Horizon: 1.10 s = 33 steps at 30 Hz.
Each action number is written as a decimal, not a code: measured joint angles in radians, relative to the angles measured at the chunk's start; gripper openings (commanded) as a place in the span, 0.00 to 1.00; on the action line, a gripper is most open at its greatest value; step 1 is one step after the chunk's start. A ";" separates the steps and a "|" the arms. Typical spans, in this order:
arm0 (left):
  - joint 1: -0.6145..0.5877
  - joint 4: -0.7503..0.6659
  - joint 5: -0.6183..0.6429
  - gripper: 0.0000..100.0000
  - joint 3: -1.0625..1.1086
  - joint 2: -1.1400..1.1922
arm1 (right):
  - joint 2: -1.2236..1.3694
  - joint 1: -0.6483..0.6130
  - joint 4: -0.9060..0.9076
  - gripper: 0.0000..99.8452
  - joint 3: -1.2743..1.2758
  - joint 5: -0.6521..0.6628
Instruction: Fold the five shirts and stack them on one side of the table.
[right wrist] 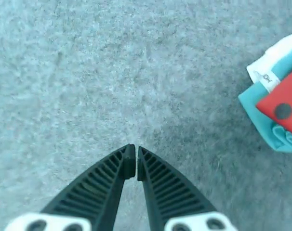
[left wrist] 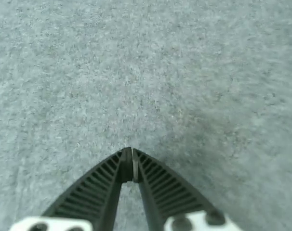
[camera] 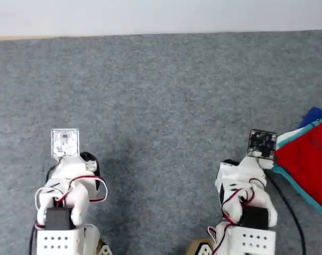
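shirts [camera: 307, 159]: stacked, red on top, at the table [camera: 161, 79] edge, off to the right arm's outer side.
right gripper [right wrist: 133, 150]: jaws together, empty; the nearer one.
left gripper [left wrist: 128, 154]: jaws together, empty; well apart from stack.

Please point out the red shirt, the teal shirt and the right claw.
red shirt [right wrist: 291, 98]: right wrist view, flat top face.
teal shirt [right wrist: 258, 119]: right wrist view, folded edge.
right claw [right wrist: 136, 154]: right wrist view, between its shut fingertips.
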 measured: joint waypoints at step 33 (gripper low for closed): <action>0.000 0.207 -0.009 0.01 0.230 -0.290 | -0.276 -0.003 0.270 0.01 0.218 0.052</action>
